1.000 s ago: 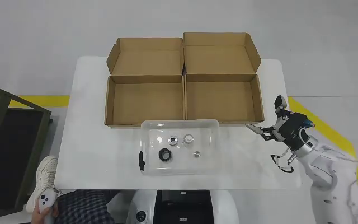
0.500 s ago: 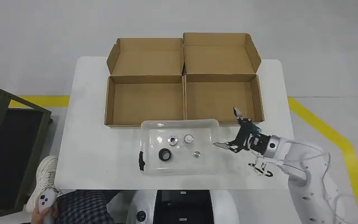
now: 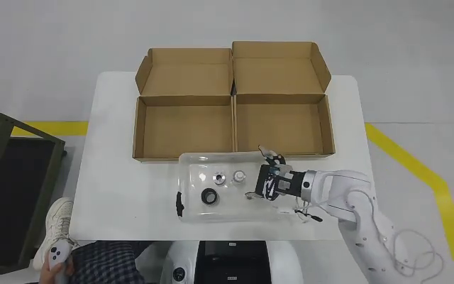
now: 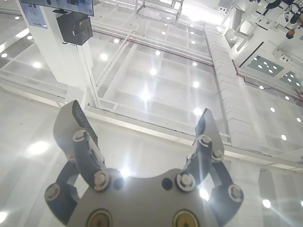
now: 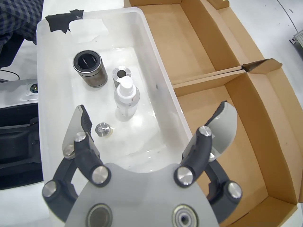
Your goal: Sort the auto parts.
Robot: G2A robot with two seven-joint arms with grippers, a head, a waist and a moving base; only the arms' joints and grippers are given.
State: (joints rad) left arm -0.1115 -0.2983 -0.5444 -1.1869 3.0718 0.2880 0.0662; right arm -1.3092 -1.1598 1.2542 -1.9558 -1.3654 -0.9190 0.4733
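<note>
1. White table [image 3: 113, 142] is carrying a clear bin [image 3: 227, 154] along its near edge. Two open cardboard boxes, the left box [image 3: 183, 131] and the right box [image 3: 282, 129], are sitting side by side just behind the bin.
2. I am seeing four parts standing inside the bin, each with its long axis vertical.
3. The dark bearing [image 5: 90, 68] is standing on end with its bore facing up, toward the end of the bin patched with black tape [image 5: 64, 21].
4. The small metal sleeve [image 5: 121, 75] is also pointing its hole up, and it is sitting just beside the white-capped bottle [image 5: 126, 98], which is standing cap-up.
5. The short metal plug [image 5: 103, 128] is resting apart from those three, nearest my right gripper [image 5: 151, 109].
6. That gripper is hanging with its jaws spread wide and nothing between them. One finger is over the bin just beside the plug, and the other is over the right box.
7. My left gripper [image 4: 139, 108] is pointing up at the ceiling, jaws apart and holding nothing.
</note>
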